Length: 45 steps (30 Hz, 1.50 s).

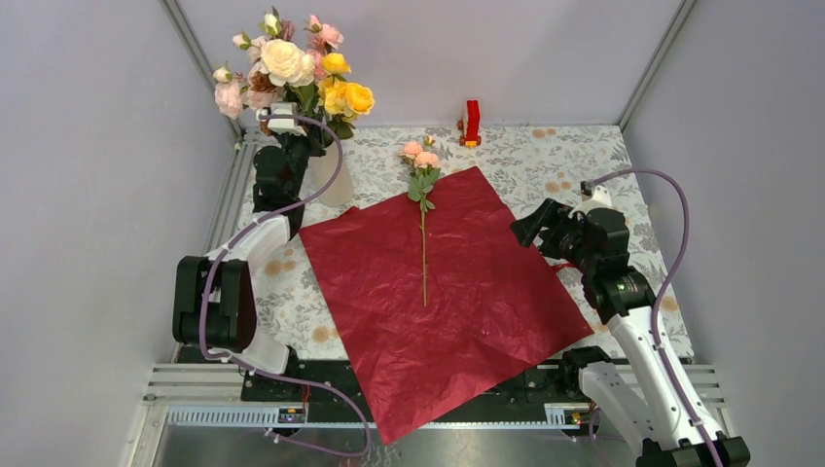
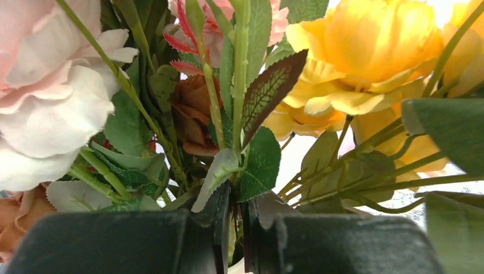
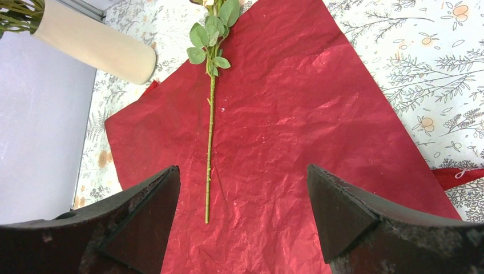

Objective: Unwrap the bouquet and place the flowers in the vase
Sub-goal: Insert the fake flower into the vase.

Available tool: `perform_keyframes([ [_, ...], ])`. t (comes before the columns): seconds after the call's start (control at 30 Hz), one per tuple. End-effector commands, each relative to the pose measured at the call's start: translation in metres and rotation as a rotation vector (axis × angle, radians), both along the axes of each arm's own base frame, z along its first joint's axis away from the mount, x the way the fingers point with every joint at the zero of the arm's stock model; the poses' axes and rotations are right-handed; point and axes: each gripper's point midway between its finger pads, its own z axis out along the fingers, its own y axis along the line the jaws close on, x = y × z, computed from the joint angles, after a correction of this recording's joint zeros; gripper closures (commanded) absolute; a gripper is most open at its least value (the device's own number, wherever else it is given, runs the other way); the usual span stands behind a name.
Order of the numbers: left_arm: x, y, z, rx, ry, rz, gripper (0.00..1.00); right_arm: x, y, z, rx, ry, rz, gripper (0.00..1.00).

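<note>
1. Flowers (image 1: 292, 73): a bunch of pink, peach, cream and yellow artificial blooms on green stems, standing over the tall cream-white matte vase (image 1: 336, 185). The right wrist view suggests the stem ends are inside its mouth. From above, the arm hides the rim.
2. Left fingers (image 2: 214, 228) are pressed almost together, pinching the stems just above the vase. Risk: if they let go before the stems seat deep, the top-heavy bunch could lean, spill out or tip the vase.
3. One thin long-stemmed pink rose (image 1: 423, 233) lies apart, right of the vase, flat on the dark red crinkled wrapping paper (image 1: 457, 311).
4. Right fingers (image 3: 137, 222) are spread wide and hold nothing, hovering further right of the vase over the paper. Risk: the stem lies flush on the sheet, so a pinch may catch the paper too. The sheet's edge runs close by the vase's foot, so a dragged sheet could nudge the vase.
5. A small red and yellow toy block (image 1: 471, 123) sits on the desk right of the vase. I judge it to be out of the path.
</note>
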Motion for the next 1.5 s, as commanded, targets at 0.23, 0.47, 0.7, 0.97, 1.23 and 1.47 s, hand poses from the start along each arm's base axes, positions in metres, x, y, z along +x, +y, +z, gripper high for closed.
perform_keyframes([
  [0.23,-0.015,-0.003,0.051,0.025,-0.091,-0.026,1.00,-0.001,0.004,0.008,0.038,-0.039,0.013,0.13],
  [0.47,-0.001,-0.004,0.021,0.010,-0.022,-0.035,1.00,-0.006,0.002,0.008,0.032,-0.046,0.010,0.13],
  [0.7,0.006,-0.005,0.002,-0.013,0.019,-0.040,1.00,-0.008,0.001,0.011,0.033,-0.056,0.010,0.13],
  [0.97,0.007,-0.004,-0.002,-0.008,0.037,-0.035,0.88,-0.009,0.001,0.011,0.031,-0.056,0.012,0.13],
  [1.23,0.002,-0.001,0.003,-0.001,0.040,-0.024,0.70,-0.010,0.002,0.011,0.034,-0.057,0.017,0.13],
  [1.47,-0.008,0.004,0.009,0.005,0.039,-0.003,0.55,-0.013,0.003,0.010,0.035,-0.059,0.028,0.13],
])
